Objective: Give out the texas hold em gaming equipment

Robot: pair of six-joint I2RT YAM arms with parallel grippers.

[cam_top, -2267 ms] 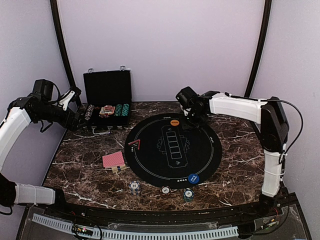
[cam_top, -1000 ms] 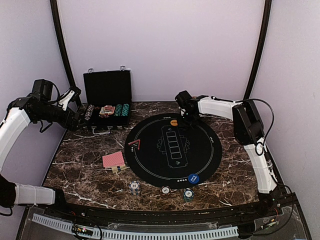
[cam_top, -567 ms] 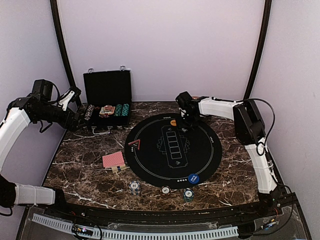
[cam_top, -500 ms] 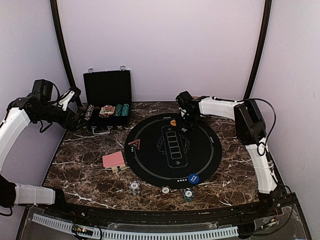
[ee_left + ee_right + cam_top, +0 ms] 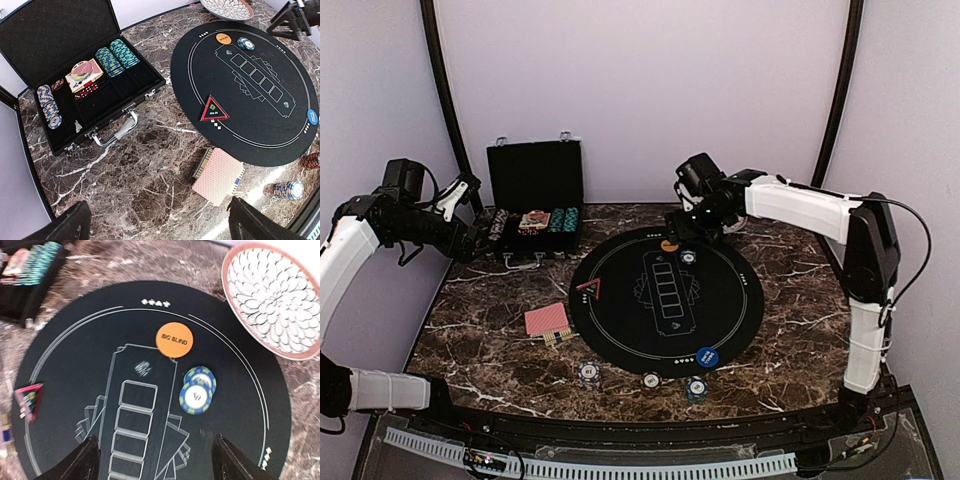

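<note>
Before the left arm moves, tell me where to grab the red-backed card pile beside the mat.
Probably straight down from above, fingers pinching the red-backed card pile across two opposite edges. It lies flat on the marble table, so nothing slips under it, and loose cards poke out beneath.

Ctr of black round felt mat (image 5: 720, 310) lying bare. Far rim: orange round BIG BLIND button (image 5: 173, 340) + two overlapping blue-striped chips (image 5: 198, 390) sitting close, patterned round plate (image 5: 272, 300) crowding just beyond. Black hinged case (image 5: 535, 175), lid standing upright, blocking far-left corner. Chip stacks (image 5: 588, 375) lining near edge; red-backed cards (image 5: 547, 319) lying left of mat. Marble tabletop (image 5: 800, 300) rt of mat lying bare.
</note>
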